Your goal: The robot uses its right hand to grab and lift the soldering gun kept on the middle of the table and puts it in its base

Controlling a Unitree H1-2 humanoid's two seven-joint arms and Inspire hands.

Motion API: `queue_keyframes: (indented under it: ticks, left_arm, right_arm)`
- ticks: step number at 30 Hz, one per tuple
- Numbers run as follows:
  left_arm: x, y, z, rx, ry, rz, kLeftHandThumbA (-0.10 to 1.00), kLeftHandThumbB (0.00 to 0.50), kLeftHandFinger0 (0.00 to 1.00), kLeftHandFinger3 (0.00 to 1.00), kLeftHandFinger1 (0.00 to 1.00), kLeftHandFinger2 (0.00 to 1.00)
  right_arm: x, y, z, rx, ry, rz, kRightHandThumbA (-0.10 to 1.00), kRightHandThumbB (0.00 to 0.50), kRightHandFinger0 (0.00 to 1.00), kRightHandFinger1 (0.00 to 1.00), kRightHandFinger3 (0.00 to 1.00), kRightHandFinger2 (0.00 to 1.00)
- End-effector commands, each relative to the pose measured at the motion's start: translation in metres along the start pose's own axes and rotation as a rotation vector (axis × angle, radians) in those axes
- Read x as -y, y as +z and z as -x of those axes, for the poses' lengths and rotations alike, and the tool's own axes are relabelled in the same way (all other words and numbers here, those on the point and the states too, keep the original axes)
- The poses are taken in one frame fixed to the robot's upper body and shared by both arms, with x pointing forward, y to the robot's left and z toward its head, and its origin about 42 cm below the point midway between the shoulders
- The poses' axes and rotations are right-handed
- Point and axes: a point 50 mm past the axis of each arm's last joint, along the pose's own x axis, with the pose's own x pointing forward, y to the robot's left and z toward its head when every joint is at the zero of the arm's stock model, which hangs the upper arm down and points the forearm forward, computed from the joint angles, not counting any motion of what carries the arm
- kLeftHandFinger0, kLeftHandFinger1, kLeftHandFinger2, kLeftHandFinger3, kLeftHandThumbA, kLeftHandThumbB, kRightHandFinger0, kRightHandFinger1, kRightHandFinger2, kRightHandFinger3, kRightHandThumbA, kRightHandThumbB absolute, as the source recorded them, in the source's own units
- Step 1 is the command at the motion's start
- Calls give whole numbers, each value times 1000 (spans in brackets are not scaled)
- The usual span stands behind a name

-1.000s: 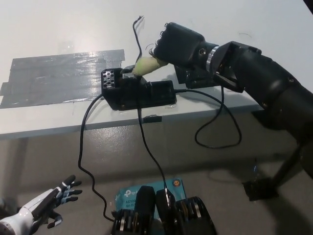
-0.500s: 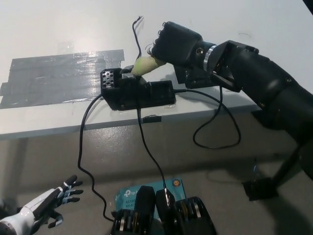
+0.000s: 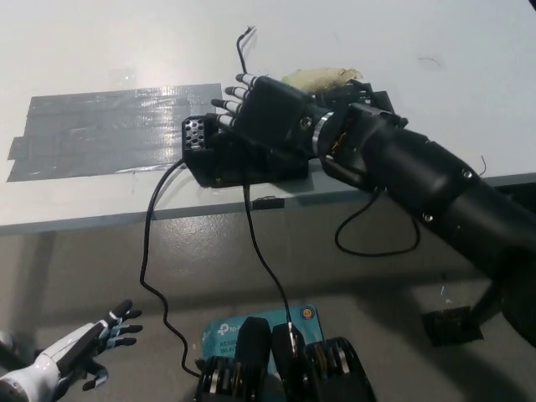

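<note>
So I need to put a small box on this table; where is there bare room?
The white table is bare beyond the grey tape patch at far left, and at far right past the yellowish soldering gun. The middle is crowded: black base, cables, and the open right hand over it.

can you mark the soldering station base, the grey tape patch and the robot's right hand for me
soldering station base [image 3: 219,164], head view, on its black top left of the hand
grey tape patch [image 3: 100,131], head view, on the middle of the taped area
right hand [image 3: 272,117], head view, on the back of the black hand, fingers spread
</note>
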Motion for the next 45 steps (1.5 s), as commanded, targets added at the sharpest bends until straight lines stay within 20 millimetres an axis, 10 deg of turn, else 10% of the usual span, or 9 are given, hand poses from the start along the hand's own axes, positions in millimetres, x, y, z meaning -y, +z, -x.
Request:
queue_keyframes:
  ticks: [1,13,21,27,33,45]
  left_arm:
    - [-7,10,7,12,7,-40,1000,244,939,1000,964,1000]
    - [-8,-5,12,-17,12,3,1000,273,924,1000,962,1000]
    - [-8,-8,17,-24,11,-21,1000,257,955,1000,965,1000]
    - [-10,-10,20,-22,7,-10,1000,282,907,1000,941,1000]
    - [-16,-6,17,-17,27,-13,1000,276,923,1000,963,1000]
    - [-22,-11,19,-8,71,14,1000,321,940,1000,971,1000]
  right_arm:
    - [69,-20,10,-129,28,-41,747,500,1000,1000,1000,1000]
    - [114,-6,79,-91,-203,-28,688,500,1000,1000,1000,1000]
    - [102,33,214,-82,-242,-161,475,500,1000,1000,1000,1000]
    - [38,75,290,-177,-277,-442,419,500,1000,1000,1000,1000]
    - [-44,94,331,-416,-249,-780,467,334,1000,1000,1000,1000]
    - [-185,117,345,-715,-195,-1150,303,302,1000,1000,1000,1000]
